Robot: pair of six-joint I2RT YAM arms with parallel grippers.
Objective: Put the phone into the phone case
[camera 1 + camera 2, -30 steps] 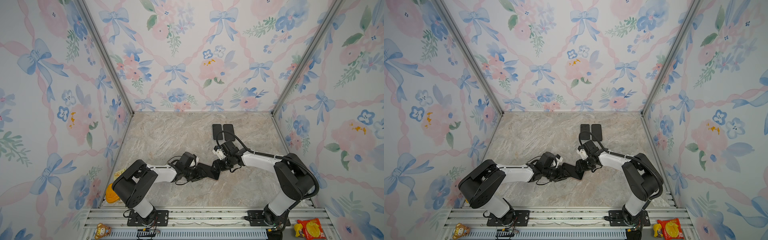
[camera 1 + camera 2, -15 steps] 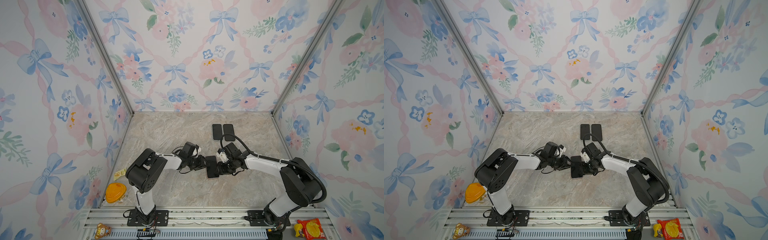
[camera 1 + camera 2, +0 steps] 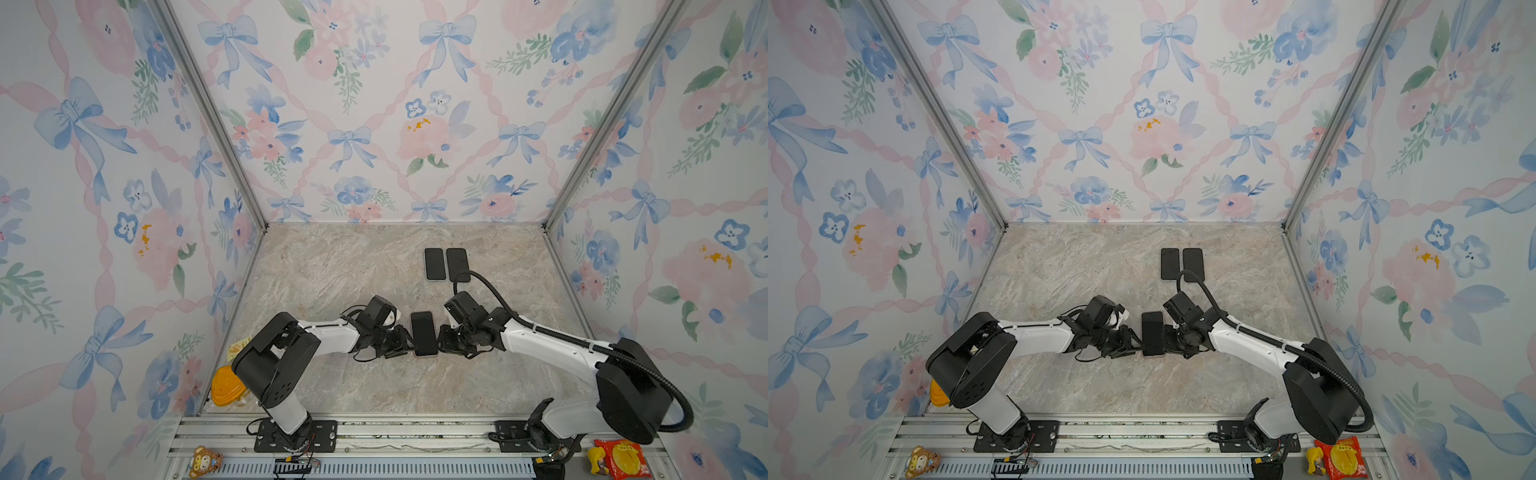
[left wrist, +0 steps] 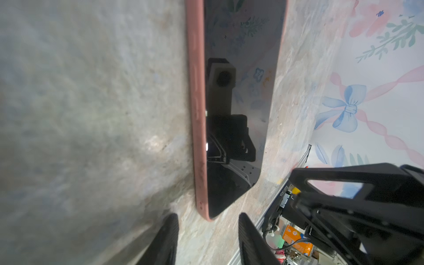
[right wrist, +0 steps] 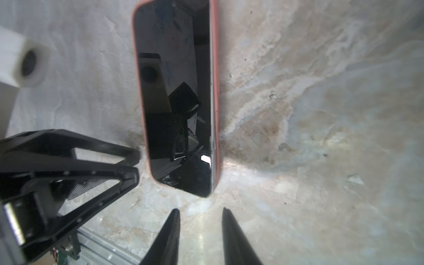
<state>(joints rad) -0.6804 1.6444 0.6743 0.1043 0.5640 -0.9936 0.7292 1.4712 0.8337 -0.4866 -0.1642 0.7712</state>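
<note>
Left gripper (image 4: 207, 218): jaws apart, empty, at the case's corner.
Phone (image 3: 423, 332): flat on table (image 3: 332, 282), inside pink case (image 4: 195, 91), between both grippers.
Right gripper (image 5: 200, 210): jaws narrowly apart, empty.
Risk: a sideways nudge could slide it or pop an edge out.

The phone (image 4: 241, 91) in its pink case (image 4: 195, 91) lies flat on the marble tabletop (image 3: 353, 270), boxed in on both long sides. The left gripper (image 4: 207, 238) and the right gripper (image 5: 200, 220) sit just beside opposite edges, each with its jaws apart and holding nothing. The short ends stand free. Farther back, two dark phone-shaped slabs (image 3: 435, 264) lie side by side, and the right arm's cable (image 3: 484, 284) arches just in front. The tabletop's front-left corner holds an orange-yellow item and a small yellow packet.
</note>
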